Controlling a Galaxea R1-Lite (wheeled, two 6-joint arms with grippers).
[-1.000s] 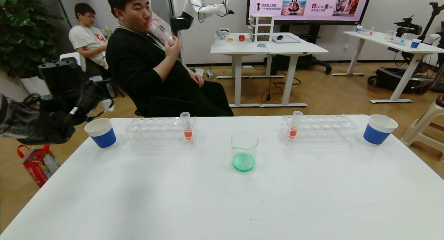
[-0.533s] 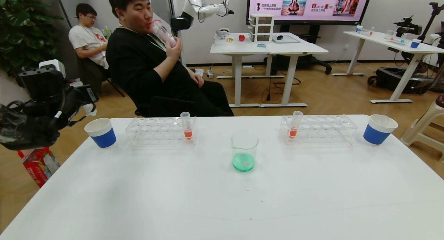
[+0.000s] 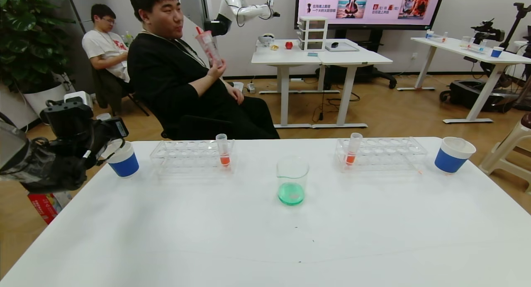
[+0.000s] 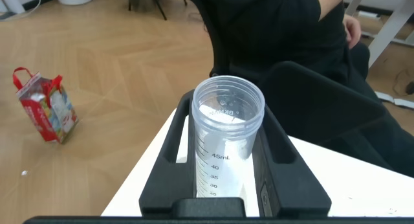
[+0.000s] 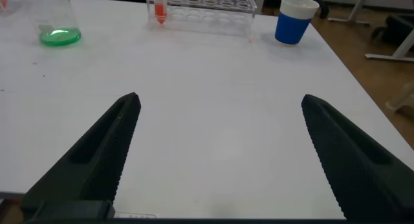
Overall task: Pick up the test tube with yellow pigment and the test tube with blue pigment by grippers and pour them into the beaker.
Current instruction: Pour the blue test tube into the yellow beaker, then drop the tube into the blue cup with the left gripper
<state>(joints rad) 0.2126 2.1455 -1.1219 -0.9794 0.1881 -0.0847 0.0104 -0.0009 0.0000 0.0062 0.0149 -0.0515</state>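
My left gripper (image 3: 111,132) hangs at the table's far left corner, just beside and above the left paper cup (image 3: 121,158). In the left wrist view the left gripper (image 4: 228,111) is shut on a clear graduated test tube (image 4: 223,153), mouth up; no yellow or blue liquid shows in it. The beaker (image 3: 292,181) stands mid-table holding green liquid and also shows in the right wrist view (image 5: 58,20). My right gripper (image 5: 220,100) is open and empty over bare table, out of the head view. No tube holding yellow or blue liquid is in view.
Two clear racks, left (image 3: 182,155) and right (image 3: 388,153), stand at the back, each with one orange-red tube (image 3: 224,151) (image 3: 353,148). A second paper cup (image 3: 453,155) sits far right. A seated person (image 3: 186,79) is behind the table.
My left gripper with the tube swung out left past the table edge, then came back and lower beside the left cup. The seated person lowered his drink.
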